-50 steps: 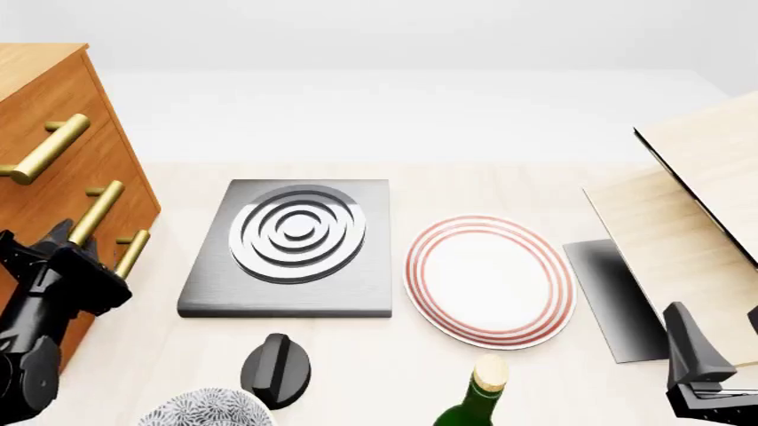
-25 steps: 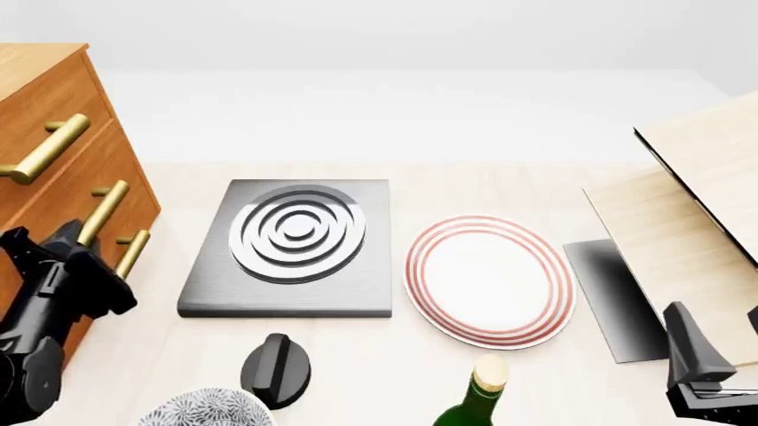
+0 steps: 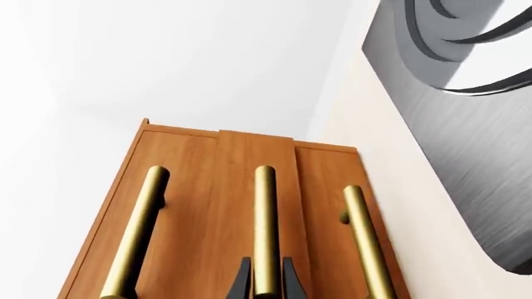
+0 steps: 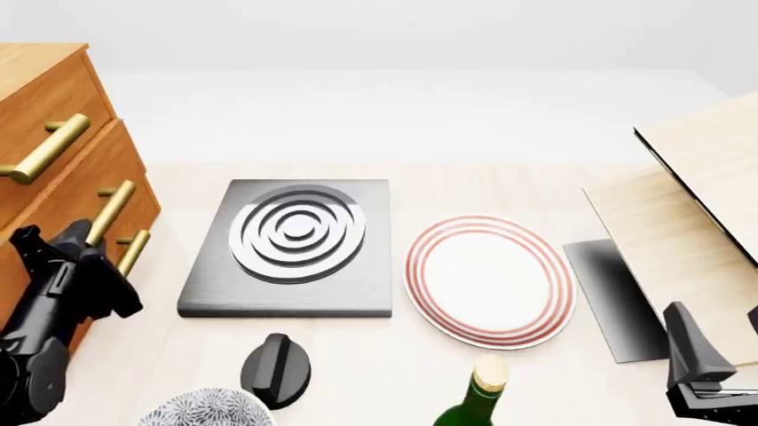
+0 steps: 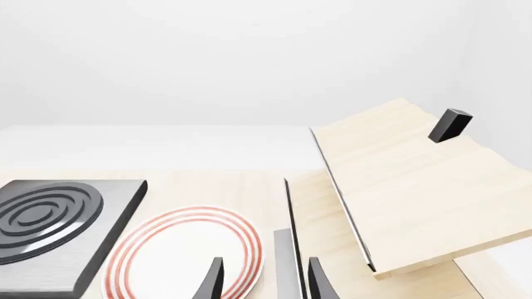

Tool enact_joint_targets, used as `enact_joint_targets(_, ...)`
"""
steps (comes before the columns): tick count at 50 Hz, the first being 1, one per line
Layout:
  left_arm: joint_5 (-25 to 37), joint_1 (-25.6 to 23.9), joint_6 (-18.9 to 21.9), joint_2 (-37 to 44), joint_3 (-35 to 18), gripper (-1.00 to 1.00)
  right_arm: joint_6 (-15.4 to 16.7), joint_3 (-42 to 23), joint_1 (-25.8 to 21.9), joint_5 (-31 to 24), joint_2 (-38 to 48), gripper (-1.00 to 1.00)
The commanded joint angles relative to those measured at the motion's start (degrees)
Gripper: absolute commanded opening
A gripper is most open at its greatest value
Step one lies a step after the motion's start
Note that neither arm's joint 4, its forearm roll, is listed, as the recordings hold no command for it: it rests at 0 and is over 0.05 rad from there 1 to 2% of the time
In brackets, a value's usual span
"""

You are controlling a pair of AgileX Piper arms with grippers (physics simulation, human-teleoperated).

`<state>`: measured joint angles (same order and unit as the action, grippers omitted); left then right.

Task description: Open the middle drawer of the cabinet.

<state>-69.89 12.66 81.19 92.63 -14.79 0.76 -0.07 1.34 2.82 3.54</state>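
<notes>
Writing or brand marks cannot be read on anything in view. At the desk's [image 4: 474, 182] far left the cabinet [image 4: 35, 80] stands, and its middle drawer [image 4: 83, 182] now juts slightly proud of the fronts above and below, having slid out since a second ago. Left end effector [image 3: 266, 283] pinches the brass handle [image 3: 265, 224]. Right end effector [image 5: 264, 280] hangs parted, empty, near the plate [image 4: 489, 280].

I count one cabinet [image 4: 48, 160] with three brass handles [image 3: 265, 230], one hob slab [image 4: 296, 248], one plate [image 4: 489, 280], one bottle [image 4: 474, 399], one black knob [image 4: 277, 368], and two pale boards [image 4: 698, 213].
</notes>
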Motion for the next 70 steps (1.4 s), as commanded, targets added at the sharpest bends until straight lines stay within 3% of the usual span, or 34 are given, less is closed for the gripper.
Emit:
enact_joint_targets(1, -0.01, -3.3, -0.25, -1.39, 1.13, -1.0, -0.24, -0.01, -0.16, -0.98, -1.17, 1.0)
enact_joint_targets(70, -0.01, -12.22, 5.18, -3.97, 1.26, -1.0, -0.24, -0.03, -0.15, -0.93, -1.1, 1.0)
